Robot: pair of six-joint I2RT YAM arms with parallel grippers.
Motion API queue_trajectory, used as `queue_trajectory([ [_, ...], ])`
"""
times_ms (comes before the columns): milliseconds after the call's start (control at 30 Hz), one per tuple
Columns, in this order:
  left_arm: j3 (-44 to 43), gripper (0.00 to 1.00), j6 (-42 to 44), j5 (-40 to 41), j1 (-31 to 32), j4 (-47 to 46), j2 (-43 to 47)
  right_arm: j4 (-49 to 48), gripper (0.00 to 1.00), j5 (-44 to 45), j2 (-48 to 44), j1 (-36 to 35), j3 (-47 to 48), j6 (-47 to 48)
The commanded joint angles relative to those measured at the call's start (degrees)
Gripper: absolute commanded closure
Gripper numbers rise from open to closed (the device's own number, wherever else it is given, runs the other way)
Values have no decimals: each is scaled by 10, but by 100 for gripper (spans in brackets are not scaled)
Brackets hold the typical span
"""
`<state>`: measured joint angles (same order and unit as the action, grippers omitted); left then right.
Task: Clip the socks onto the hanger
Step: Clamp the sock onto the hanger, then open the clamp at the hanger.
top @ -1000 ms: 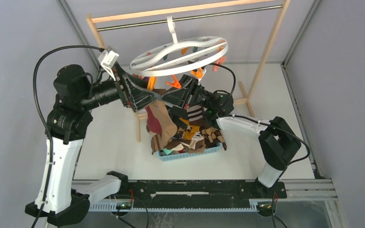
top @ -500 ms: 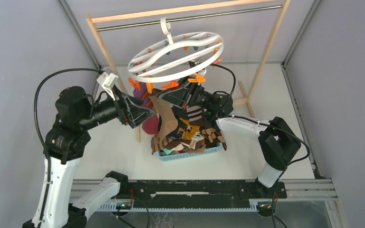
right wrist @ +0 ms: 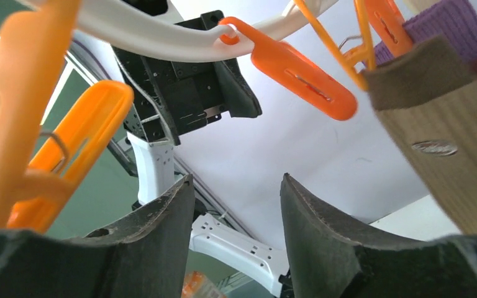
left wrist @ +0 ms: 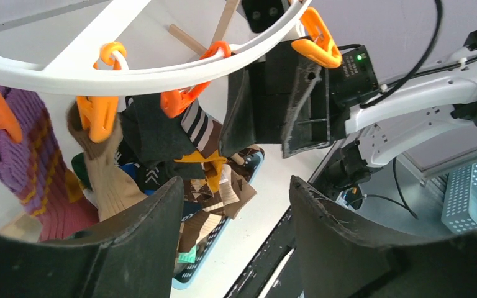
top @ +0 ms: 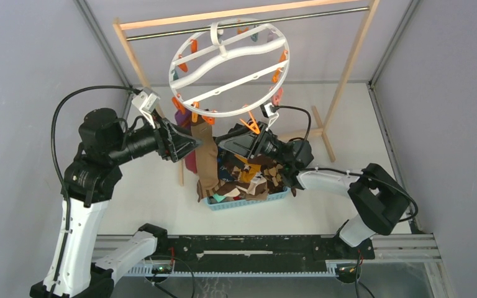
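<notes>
**Hanger and grippers, overhead and wrist views.** The hanger (top: 223, 115) is hung by its hook (top: 216, 31) from the rod (top: 286, 18) of the wooden rack (top: 349, 68), and is tipped so that its ring faces the overhead camera. Round the ring, orange pegs (left wrist: 99, 115) are strung. A tan sock (top: 206, 158) is pinched at its cuff by one peg at the ring's low side and hangs down to the left end of the basket (top: 248, 200). A purple sock (left wrist: 28, 143) is clipped beside it. The remaining socks (top: 251, 177) are heaped in the basket, which is set on the counter (top: 354, 112). The left gripper (top: 189, 143) is held just left of the tan sock, its jaws spread with nothing between them. The right gripper (top: 223, 139) is held just right of the same sock, below the ring's rim, its jaws likewise spread and empty. The two grippers are turned toward each other, with the hanging socks between them.
</notes>
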<state>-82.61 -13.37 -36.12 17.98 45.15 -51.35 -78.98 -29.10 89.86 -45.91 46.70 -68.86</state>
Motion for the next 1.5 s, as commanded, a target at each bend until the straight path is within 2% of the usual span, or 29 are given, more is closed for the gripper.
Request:
queue_trajectory([
  [0, -3, 36, 17, 2, 0, -17, -4, 35, 38, 49, -52, -16, -15, 83],
  [200, -10, 40, 26, 4, 1, -15, -16, 91, 35, 101, -66, -38, -43, 115],
  [467, -22, 44, 28, -2, 1, -15, -24, 89, 34, 172, -85, -55, -130, 129],
  [533, -24, 45, 30, -2, 1, -15, -24, 113, 34, 190, -114, -61, -137, 160],
  [667, -27, 48, 31, 2, 1, -15, -24, 206, 35, 265, -193, -101, -137, 290],
  [800, -30, 52, 35, 5, 1, -15, -23, 270, 35, 291, -235, -125, -105, 406],
  [933, -35, 60, 35, 12, 0, -14, -23, 342, 36, 289, -235, -133, -30, 474],
  [1033, -53, 62, 37, 17, 1, -7, -19, 381, 36, 304, -221, -149, 19, 513],
  [1233, -106, 62, 31, 33, 0, 25, -23, 410, 35, 321, -171, -156, 97, 545],
  [1467, -160, 70, 34, 107, 0, 79, -31, 422, 35, 364, -124, -171, 134, 555],
])
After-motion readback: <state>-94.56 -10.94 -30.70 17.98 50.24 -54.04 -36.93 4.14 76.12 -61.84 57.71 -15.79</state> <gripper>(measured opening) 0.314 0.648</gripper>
